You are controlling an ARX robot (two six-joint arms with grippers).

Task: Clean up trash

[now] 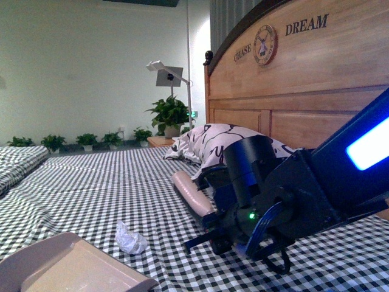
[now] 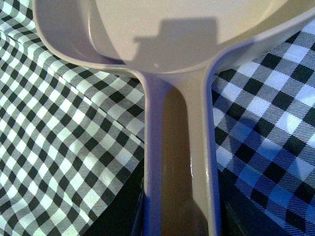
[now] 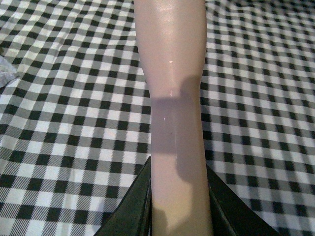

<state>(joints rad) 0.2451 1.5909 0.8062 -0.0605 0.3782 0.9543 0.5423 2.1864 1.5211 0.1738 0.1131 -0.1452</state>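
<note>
The trash [image 1: 130, 239], a small white wrinkly wad, lies on the black-and-white checked bedspread at the front left; its edge shows in the right wrist view [image 3: 6, 71]. A beige dustpan [image 1: 58, 267] sits just in front of it, at the bottom left. My left gripper [image 2: 179, 221] is shut on the dustpan handle [image 2: 178, 147]. My right gripper [image 1: 214, 234] is shut on the beige brush handle [image 3: 172, 98]; the brush [image 1: 193, 194] lies low over the bed, right of the trash. Its bristles are hidden.
A large white pillow with black doodles [image 1: 213, 143] lies against the wooden headboard [image 1: 304, 79] at the back right. A second checked bed [image 1: 18, 161] is at far left. Potted plants [image 1: 170, 115] and a lamp stand behind.
</note>
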